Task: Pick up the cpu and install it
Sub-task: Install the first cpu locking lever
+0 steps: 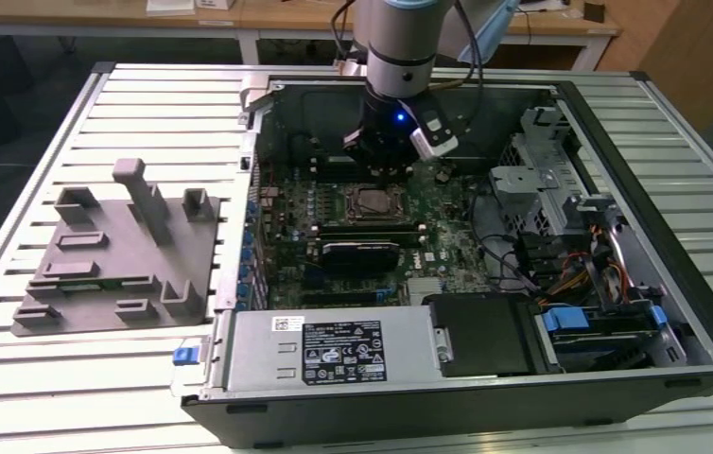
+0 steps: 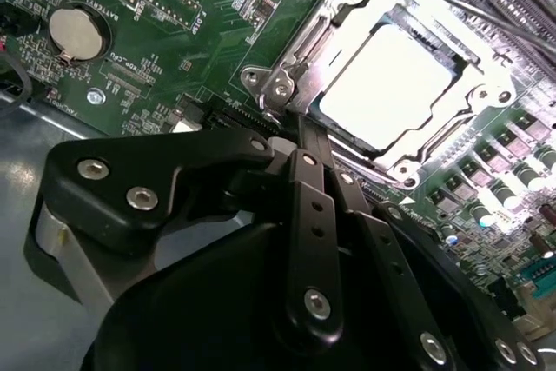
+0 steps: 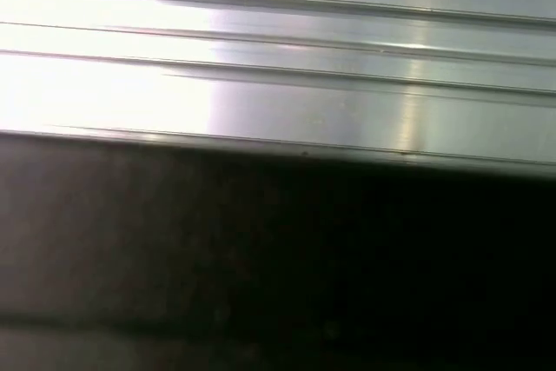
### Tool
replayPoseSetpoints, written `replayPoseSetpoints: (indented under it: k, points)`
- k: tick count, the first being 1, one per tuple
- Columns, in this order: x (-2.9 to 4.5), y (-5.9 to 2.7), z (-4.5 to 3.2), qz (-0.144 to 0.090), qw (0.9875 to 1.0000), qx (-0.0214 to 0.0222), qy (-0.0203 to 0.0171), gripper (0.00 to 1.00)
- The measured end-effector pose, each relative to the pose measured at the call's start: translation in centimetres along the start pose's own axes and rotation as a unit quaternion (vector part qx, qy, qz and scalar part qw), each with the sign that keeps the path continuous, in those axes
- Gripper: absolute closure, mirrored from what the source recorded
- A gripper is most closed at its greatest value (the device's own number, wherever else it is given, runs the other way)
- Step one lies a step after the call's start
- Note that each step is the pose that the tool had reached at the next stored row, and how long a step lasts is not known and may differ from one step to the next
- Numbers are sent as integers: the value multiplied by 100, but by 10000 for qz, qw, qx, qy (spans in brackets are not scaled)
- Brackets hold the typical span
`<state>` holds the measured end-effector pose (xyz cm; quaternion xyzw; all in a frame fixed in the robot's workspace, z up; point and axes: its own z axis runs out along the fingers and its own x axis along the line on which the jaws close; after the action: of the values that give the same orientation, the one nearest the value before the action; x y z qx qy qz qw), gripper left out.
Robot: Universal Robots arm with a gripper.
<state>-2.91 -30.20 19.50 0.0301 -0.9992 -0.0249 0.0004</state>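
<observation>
One cpu [image 2: 391, 84] seated in socket frame [image 2: 287, 58] | end effector [image 2: 300, 141] closed, empty (just beside frame edge)

Evenly lit from above in the exterior view; blown-out glare on the cpu [image 2: 389, 84]; blurred, half-dark first wrist view.

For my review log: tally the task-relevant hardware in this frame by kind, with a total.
cpu, seated in the socket: 1
socket frame: 1
grey fixture on the table: 1
computer case, open: 1
gripper: 1
Total: 5
</observation>
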Motion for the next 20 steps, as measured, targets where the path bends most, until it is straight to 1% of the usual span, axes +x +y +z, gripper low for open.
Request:
replayPoseSetpoints:
  k: [1, 3, 5, 7, 9, 15, 20]
  points:
    - [1, -2, -2, 0, 10000, -21, 0, 89]
    - [1, 0, -6, 1, 10000, -35, -2, 89]
    - [-4, 10, -29, 0, 10000, -53, -12, 89]
    - [-2, 8, -80, 0, 10000, -40, -5, 89]
    - [-2, 10, -111, 0, 10000, -41, -6, 89]
    - [-2, 0, -117, 1, 10000, -41, -5, 89]
    - [0, -26, -119, 0, 10000, -40, -5, 89]
